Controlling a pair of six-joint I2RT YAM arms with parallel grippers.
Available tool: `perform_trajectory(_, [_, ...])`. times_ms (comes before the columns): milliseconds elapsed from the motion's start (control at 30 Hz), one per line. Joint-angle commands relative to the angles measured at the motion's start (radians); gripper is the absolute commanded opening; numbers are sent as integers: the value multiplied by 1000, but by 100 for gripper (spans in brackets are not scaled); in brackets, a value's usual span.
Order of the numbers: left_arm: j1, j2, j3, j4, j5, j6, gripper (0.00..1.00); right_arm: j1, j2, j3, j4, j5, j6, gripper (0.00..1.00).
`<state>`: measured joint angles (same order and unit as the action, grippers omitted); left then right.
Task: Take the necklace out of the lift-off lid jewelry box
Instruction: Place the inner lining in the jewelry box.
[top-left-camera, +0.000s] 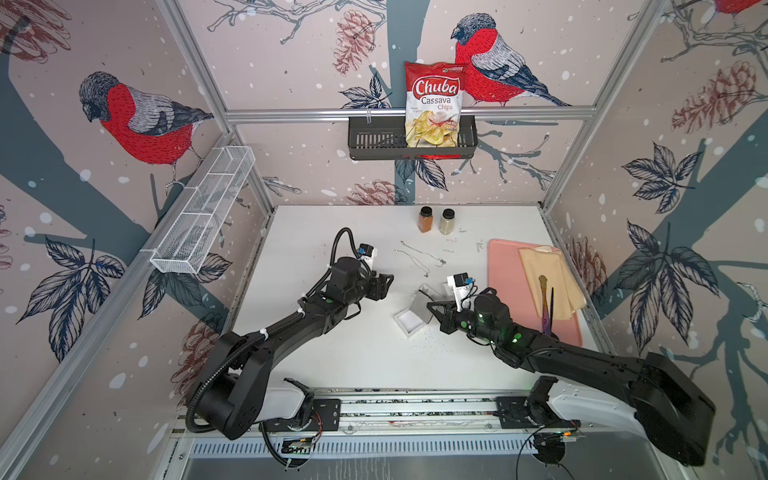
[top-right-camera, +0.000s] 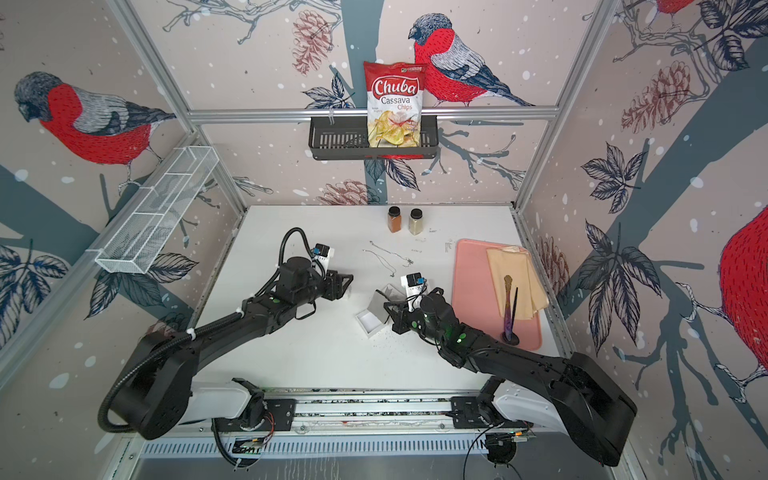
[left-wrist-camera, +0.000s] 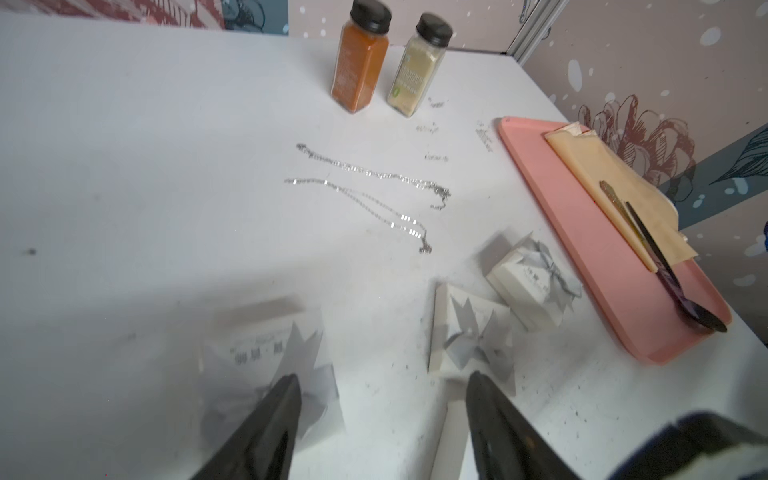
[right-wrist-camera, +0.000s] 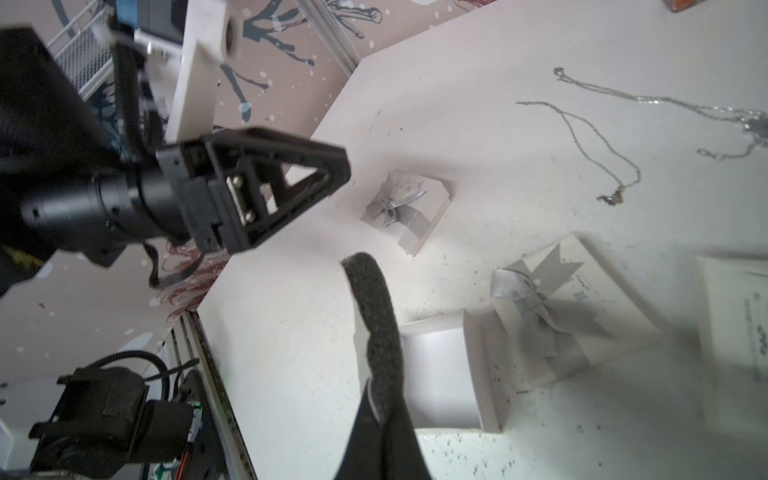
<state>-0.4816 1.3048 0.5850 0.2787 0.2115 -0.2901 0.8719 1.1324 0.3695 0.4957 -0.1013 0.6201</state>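
Bullfinch wallpaper (top-left-camera: 141, 120) covered all three walls, white table (top-left-camera: 353, 353) below, black wire shelf (top-left-camera: 374, 141) on the far wall.

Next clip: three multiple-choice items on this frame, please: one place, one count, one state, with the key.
1. Where does the thin silver chain necklace lie? A) inside the open white box B) on the pink tray C) on the bare white table
2. How many black-capped glass spice jars stand on it? A) one B) two C) four
3. The black fingers of the right gripper are: A) pressed together B) wide apart C) clamped on the necklace
Key: 1 C, it sprawls on the tabletop; 2 B, one orange, one pale; 3 A, no gap shows.
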Motion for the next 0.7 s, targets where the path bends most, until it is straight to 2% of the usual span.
perform_trajectory(0, [-3, -46, -92, 139, -8, -67, 67, 26, 35, -11, 167, 122, 110, 0])
perform_trajectory(200, [-60, -82, -169, 131, -23, -40, 61, 100, 107, -10, 201, 262, 178, 0])
perform_trajectory(367, [-135, -53, -190, 142, -31, -29, 54, 148, 177, 19, 139, 350, 234, 0])
perform_trajectory(533, [-170, -35, -243, 227, -32, -69, 50, 183, 211, 35, 86, 415, 277, 0])
perform_trajectory(667, [-197, -32, -258, 211, -49, -64, 49, 197, 248, 43, 69, 424, 314, 0])
